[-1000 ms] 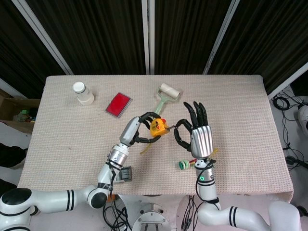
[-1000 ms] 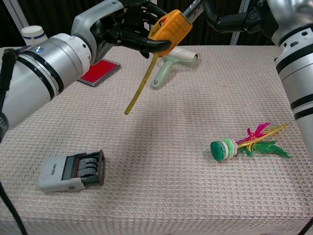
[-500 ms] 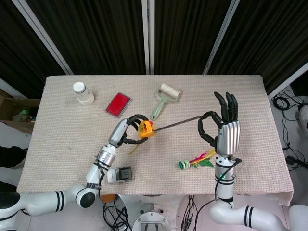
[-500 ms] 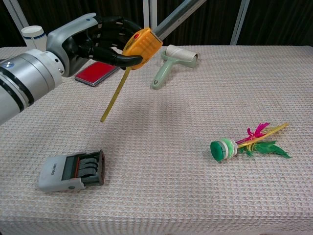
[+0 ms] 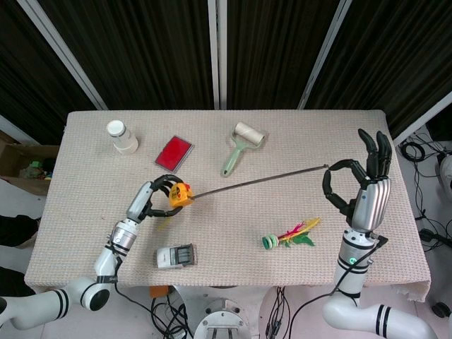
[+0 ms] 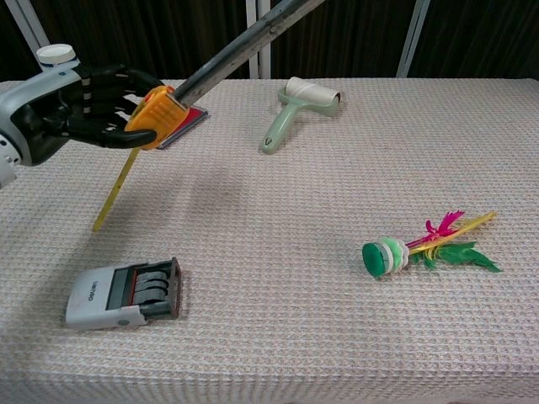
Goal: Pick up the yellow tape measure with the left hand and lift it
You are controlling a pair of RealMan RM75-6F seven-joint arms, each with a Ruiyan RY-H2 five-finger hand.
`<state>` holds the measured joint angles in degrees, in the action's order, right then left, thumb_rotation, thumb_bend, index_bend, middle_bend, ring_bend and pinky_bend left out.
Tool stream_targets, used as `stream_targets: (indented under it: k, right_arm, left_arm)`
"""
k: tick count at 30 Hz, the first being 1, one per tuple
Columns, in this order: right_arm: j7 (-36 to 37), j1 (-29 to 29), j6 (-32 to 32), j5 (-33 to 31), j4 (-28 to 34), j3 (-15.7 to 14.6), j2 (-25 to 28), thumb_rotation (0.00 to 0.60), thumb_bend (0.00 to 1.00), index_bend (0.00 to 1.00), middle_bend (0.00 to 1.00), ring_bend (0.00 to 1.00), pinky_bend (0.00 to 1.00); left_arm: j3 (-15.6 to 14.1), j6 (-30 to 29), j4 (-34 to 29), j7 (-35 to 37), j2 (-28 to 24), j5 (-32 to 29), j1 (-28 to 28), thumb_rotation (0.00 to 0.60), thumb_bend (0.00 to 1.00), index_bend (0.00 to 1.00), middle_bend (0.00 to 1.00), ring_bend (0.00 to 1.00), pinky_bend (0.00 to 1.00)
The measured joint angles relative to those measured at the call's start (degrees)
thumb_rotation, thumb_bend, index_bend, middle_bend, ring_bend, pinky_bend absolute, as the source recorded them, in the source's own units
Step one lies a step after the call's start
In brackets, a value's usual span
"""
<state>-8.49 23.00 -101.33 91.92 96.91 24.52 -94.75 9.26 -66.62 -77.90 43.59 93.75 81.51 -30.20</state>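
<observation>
Chest view, yellow tape measure (image 6: 157, 117), blade extended

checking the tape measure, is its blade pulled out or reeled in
Pulled out: the blade spans from the yellow tape measure in the left hand to the right hand.

Yellow tape measure (image 5: 181, 193); red case (image 5: 174, 152); beige tablecloth (image 5: 282, 148).

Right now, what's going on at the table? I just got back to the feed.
The left hand grips the yellow tape measure and holds it off the table. The right hand pinches the end of the blade, which is stretched taut between the two hands above the cloth. A yellow strap hangs from the case. The lint roller, red case, battery charger, shuttlecock and cup lie untouched.
</observation>
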Motion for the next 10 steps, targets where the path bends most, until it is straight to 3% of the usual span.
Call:
stream_targets:
  k: [10]
  right_arm:
    - [1.53,-0.69,-2.21,0.27,1.83,1.19,1.34,0.600,0.46,0.73,0.16,0.00,0.00]
  left_arm:
    - [-3.31,-2.39,6.61,8.42,-0.91,3.47,2.61,0.600,0.34,0.57,0.57,0.52,0.50]
